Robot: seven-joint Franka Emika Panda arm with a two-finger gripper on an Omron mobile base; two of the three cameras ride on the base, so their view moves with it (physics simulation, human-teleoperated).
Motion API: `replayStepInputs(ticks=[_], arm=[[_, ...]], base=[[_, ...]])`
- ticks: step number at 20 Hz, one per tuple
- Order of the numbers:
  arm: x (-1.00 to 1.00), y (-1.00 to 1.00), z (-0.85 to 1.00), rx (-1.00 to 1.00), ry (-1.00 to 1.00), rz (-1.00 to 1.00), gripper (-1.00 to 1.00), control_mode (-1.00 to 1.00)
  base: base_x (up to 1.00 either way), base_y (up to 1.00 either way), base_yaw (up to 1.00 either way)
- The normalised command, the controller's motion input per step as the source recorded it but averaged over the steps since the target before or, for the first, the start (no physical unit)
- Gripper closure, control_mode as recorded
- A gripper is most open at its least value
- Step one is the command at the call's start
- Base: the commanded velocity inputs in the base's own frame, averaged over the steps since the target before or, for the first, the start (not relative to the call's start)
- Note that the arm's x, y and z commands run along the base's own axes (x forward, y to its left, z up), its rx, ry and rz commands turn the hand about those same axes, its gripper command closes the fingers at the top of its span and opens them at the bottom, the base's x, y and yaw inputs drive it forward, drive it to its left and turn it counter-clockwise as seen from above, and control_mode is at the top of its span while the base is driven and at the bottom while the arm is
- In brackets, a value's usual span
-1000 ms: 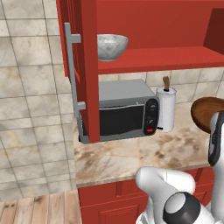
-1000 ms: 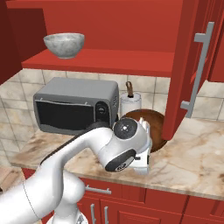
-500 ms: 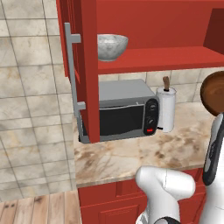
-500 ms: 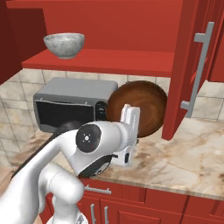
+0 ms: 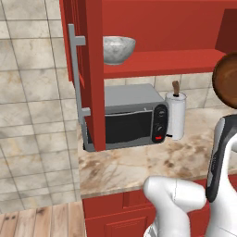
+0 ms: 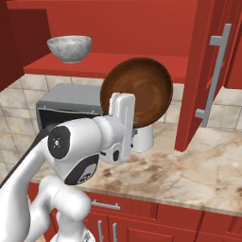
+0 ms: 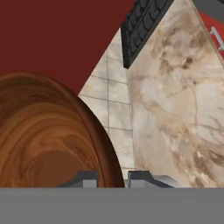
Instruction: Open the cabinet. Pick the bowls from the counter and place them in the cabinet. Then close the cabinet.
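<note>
Got my gripper (image 7: 111, 177) clamped on the rim of the brown bowl (image 6: 137, 92), holding it tipped on edge above the counter (image 6: 189, 165), just below the cabinet (image 6: 142, 28) shelf where the marble bowl (image 6: 69, 48) sits far left.

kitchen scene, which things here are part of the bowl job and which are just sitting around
Job: cabinet, open; marble bowl on its shelf; wooden bowl held in the hand; counter.
Sitting around: microwave, paper towel roll.
</note>
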Motion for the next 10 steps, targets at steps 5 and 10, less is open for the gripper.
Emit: replayStepInputs(ticks=[5,10], arm=[[0.08,0.00,0.55,0.00,0.00,0.00,1.00,-1.00],[0.22,0.09,0.47,-0.01,0.04,0.02,1.00,-1.00]], base=[[0.00,0.00,0.00],[0.00,0.00,0.00]])
